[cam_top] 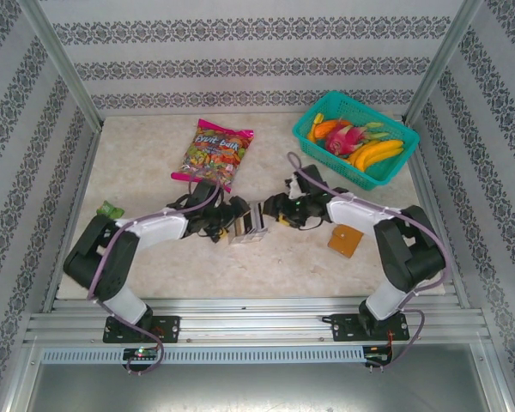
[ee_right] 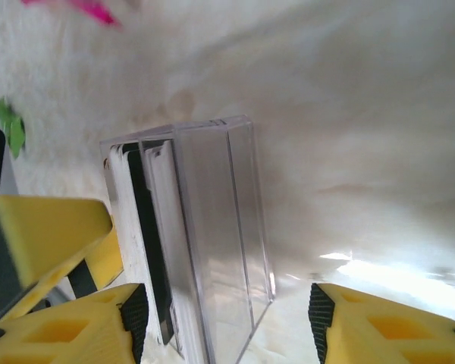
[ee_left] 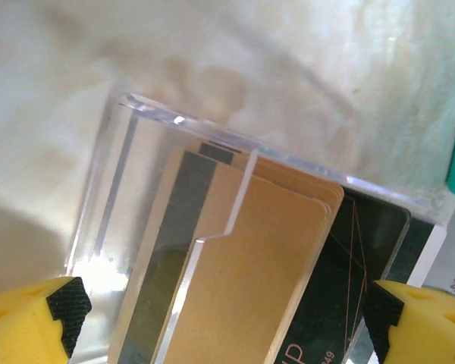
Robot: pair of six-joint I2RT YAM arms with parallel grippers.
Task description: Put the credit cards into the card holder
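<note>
Both arms bend inward. Left tool [ee_left: 224, 315] straddles the clear tray [ee_left: 136, 159] of cards [ee_left: 265, 265], grip unclear. Right tool [ee_right: 227, 311] gapes open around it.

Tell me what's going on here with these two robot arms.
Both arms meet at a clear slotted tray in the middle of the table. The left hand straddles it with jaws wide, and the right hand brackets it too, jaws apart, neither clearly gripping. The credit cards, tan and black, stand in the tray. The orange-brown card holder lies off to the right, untouched.
</note>
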